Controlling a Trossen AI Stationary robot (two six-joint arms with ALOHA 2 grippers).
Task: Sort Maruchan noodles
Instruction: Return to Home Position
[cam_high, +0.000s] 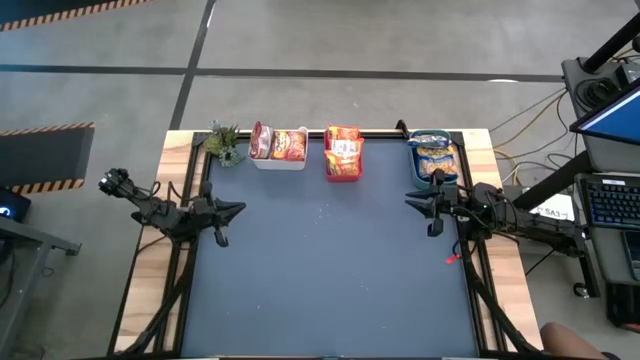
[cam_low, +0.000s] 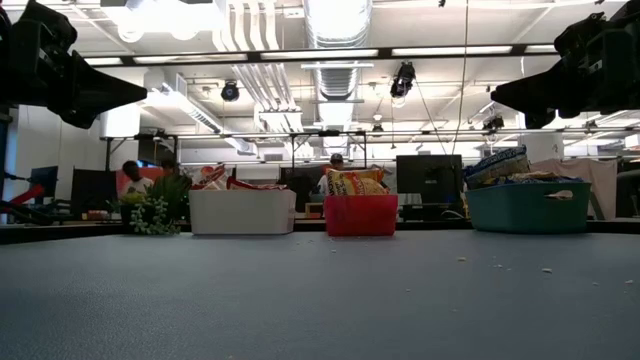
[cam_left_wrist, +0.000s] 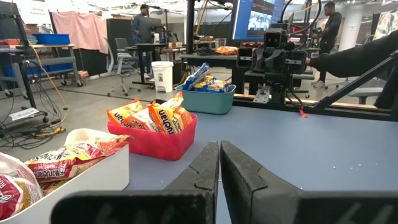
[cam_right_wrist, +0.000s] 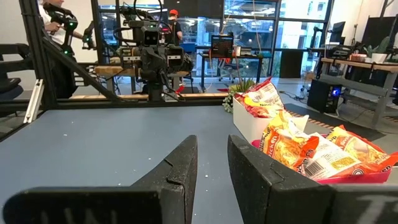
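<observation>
High view: we see the left gripper (cam_high: 238, 210) hanging over the left edge of the table (cam_high: 330, 290) and the right gripper (cam_high: 410, 200) over the right edge, well apart and facing each other. Along the far edge stand a plant (cam_high: 225, 143), a white bin (cam_high: 280, 165) holding red-and-silver packets (cam_high: 278, 144), a red bin (cam_high: 343, 177) holding orange packets (cam_high: 343, 148), and a teal bin (cam_high: 457, 165) holding blue-and-yellow packets (cam_high: 434, 155).

Low view: we find the three bins in a row on the far side, white (cam_low: 242, 212), red (cam_low: 360, 216) and teal (cam_low: 528, 208), packets poking above each rim. Both grippers are raised high at the upper corners, the left (cam_low: 140, 96) and the right (cam_low: 497, 98). People show in the room behind.

Left wrist view: we see the left gripper's (cam_left_wrist: 219, 144) fingers pressed together with nothing between them. The orange packets (cam_left_wrist: 155, 115) stand upright in the red bin (cam_left_wrist: 155, 144).

Right wrist view: the right gripper's (cam_right_wrist: 211, 140) fingers stand slightly apart, holding nothing. The orange packets (cam_right_wrist: 292, 146) lie well beyond them, off to the right.
</observation>
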